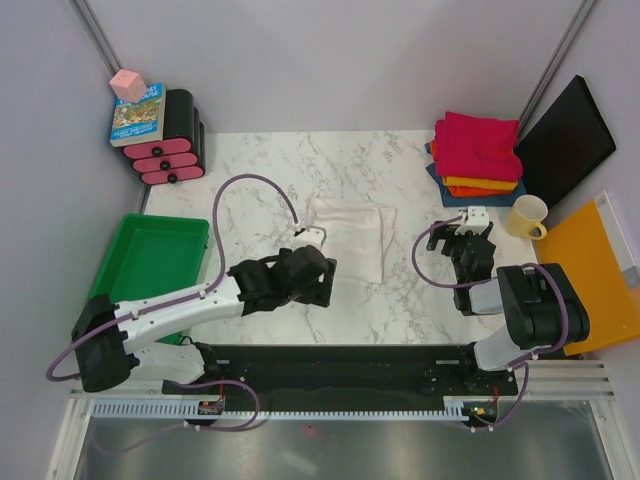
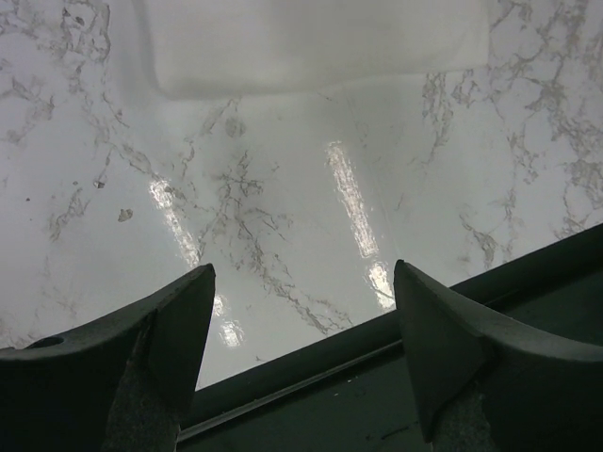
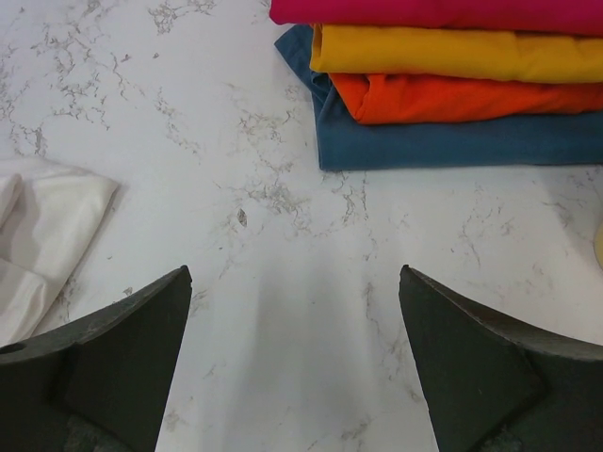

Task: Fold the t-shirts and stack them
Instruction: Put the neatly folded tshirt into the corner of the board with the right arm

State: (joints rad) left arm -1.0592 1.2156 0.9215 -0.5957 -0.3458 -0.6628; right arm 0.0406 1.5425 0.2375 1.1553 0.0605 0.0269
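An off-white t-shirt (image 1: 352, 238), folded into a rectangle, lies mid-table; its edge shows in the left wrist view (image 2: 311, 47) and in the right wrist view (image 3: 42, 235). A stack of folded shirts (image 1: 478, 150) sits at the back right, magenta (image 3: 433, 11) on top, then yellow-orange, orange and dark blue (image 3: 452, 141). My left gripper (image 1: 322, 285) (image 2: 301, 273) is open and empty, just near-left of the off-white shirt. My right gripper (image 1: 468, 240) (image 3: 295, 273) is open and empty over bare marble, between the off-white shirt and the stack.
A green tray (image 1: 150, 260) stands at the left. A cream mug (image 1: 527, 216) and an orange-yellow board (image 1: 590, 270) are at the right, with a black panel (image 1: 565, 140) leaning behind them. Black-and-pink bins (image 1: 172, 140) hold a book at the back left. A black rail (image 2: 377, 395) runs along the near edge.
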